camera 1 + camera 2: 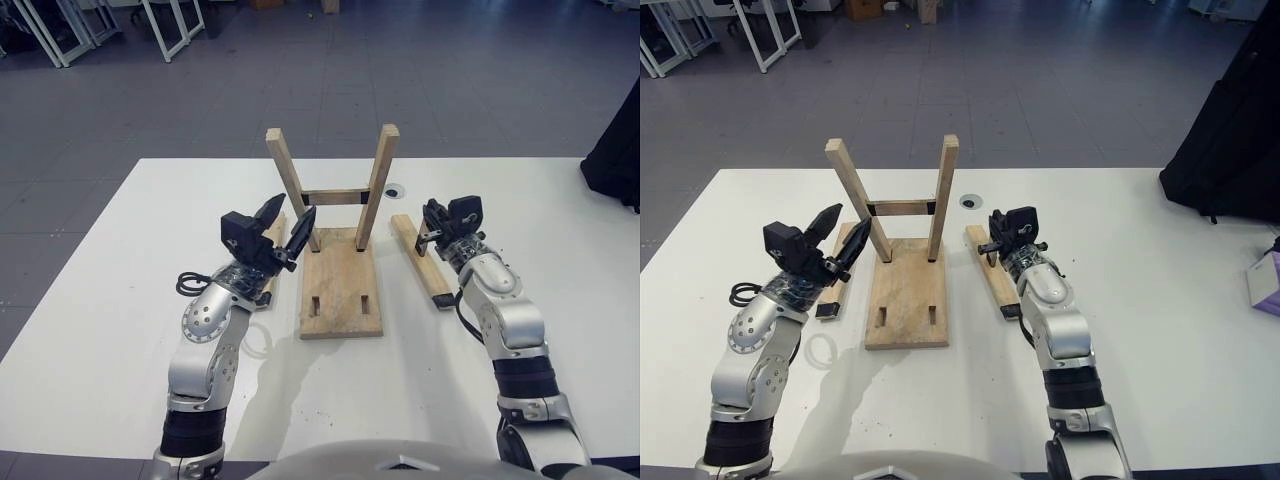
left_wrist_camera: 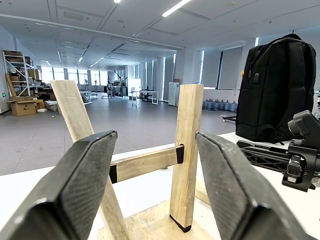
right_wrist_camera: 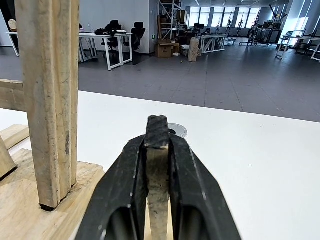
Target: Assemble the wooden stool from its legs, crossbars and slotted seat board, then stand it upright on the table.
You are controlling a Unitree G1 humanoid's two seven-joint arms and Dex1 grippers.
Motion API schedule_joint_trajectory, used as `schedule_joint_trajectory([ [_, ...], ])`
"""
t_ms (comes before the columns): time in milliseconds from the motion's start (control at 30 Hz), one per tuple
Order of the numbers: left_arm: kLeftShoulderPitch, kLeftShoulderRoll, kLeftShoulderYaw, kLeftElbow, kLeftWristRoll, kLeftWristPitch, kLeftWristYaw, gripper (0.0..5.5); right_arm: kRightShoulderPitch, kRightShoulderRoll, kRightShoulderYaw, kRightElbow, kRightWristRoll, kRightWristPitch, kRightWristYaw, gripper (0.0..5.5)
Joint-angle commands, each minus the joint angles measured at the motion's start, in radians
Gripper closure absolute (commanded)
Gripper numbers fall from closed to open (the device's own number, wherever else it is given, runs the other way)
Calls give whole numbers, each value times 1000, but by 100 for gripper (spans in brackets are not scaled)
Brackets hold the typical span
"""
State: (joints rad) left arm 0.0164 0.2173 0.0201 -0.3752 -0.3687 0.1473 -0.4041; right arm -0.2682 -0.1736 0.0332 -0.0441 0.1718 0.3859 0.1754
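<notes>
Head cam first: the pale wooden slotted seat board (image 1: 340, 300) lies flat on the white table (image 1: 100, 300), roughly in the middle. Two light wooden legs (image 1: 290, 185) stand in its far slots, leaning apart toward the top. A short dark-ended crossbar (image 1: 335, 197) joins them partway up, and the two near slots are bare. A loose wooden leg (image 1: 428, 275) lies just right of the board, and another loose wooden piece (image 1: 835, 290) lies to the left of it. The left gripper (image 1: 296, 204) hangs above that left piece, close to the left standing leg, fingers spread wide with nothing between them. The right gripper (image 1: 428, 238) sits over the far end of the right loose leg. There's also a small white ring (image 1: 820, 350) near the left arm and a round grey grommet (image 1: 397, 189) behind the stool.

Left wrist cam: the two black textured fingers (image 2: 75, 190) are well apart, framing the standing legs and crossbar. A black backpack (image 2: 272, 85) sits off behind.

Right wrist cam: the black fingers (image 3: 125, 190) are pinched tight on a thin wooden strip (image 3: 157, 165) with a dark end. One standing leg is close by, its foot on the board.
</notes>
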Motion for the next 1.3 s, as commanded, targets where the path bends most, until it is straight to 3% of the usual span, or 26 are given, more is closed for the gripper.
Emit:
schedule_joint_trajectory([
  [33, 9, -4, -2, 14, 18, -11, 9, 258, 35, 12, -20, 60, 10, 75, -5, 508],
  [467, 61, -20, -2, 67, 42, -60, 10, 258, -13, -5, -26, 72, 1, 60, 10, 508],
  [633, 62, -24, 3, 79, 46, -74, 9, 258, -30, -10, -31, 69, -2, 62, 20, 405],
  [1300, 65, -33, 1, 88, 59, -98, 26, 258, -108, -3, -51, -23, 6, 69, 45, 405],
])
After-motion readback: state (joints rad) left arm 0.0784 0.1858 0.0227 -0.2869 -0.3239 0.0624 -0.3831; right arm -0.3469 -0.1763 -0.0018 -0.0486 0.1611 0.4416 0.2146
